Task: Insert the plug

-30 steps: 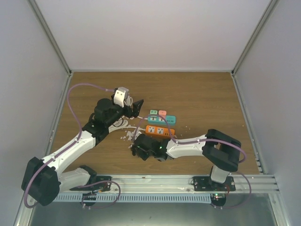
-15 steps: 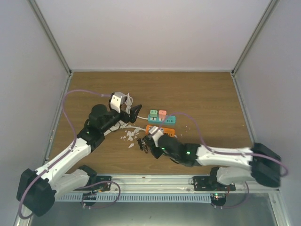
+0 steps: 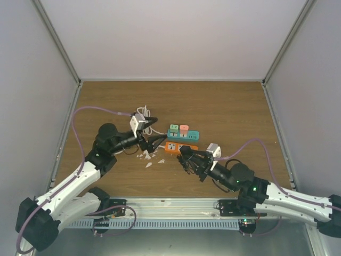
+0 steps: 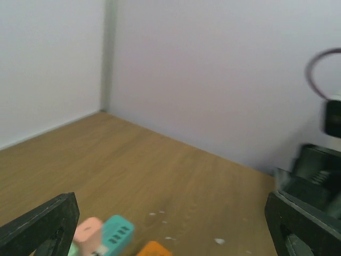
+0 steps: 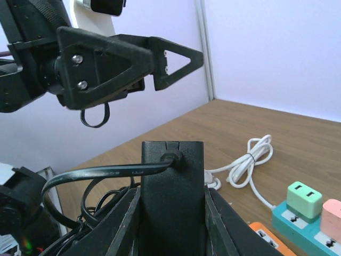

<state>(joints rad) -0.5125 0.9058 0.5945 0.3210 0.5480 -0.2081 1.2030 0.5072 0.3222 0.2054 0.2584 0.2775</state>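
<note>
My right gripper (image 3: 186,157) is shut on a black plug adapter (image 5: 172,197), held upright between its fingers (image 5: 116,226), with a black cord (image 5: 96,173) looping off to the left. It hovers just in front of the orange power strip (image 3: 181,148), whose corner shows in the right wrist view (image 5: 261,234). My left gripper (image 3: 155,132) is open wide and empty, just left of the strips; its fingers (image 4: 42,226) frame the left wrist view. A teal power strip (image 3: 184,134) behind the orange one carries a green adapter (image 5: 305,198) and a pink adapter (image 5: 331,213).
A coiled white cable (image 5: 250,160) lies on the wooden table (image 3: 234,117) left of the strips. Small white scraps (image 3: 149,157) lie below the left gripper. White walls enclose the table on three sides. The left gripper (image 5: 117,64) looms close above the held plug.
My right arm has unfolded and swung right, carrying the black plug from left of the orange strip to its front edge. My left gripper has risen a little beside the strips.
</note>
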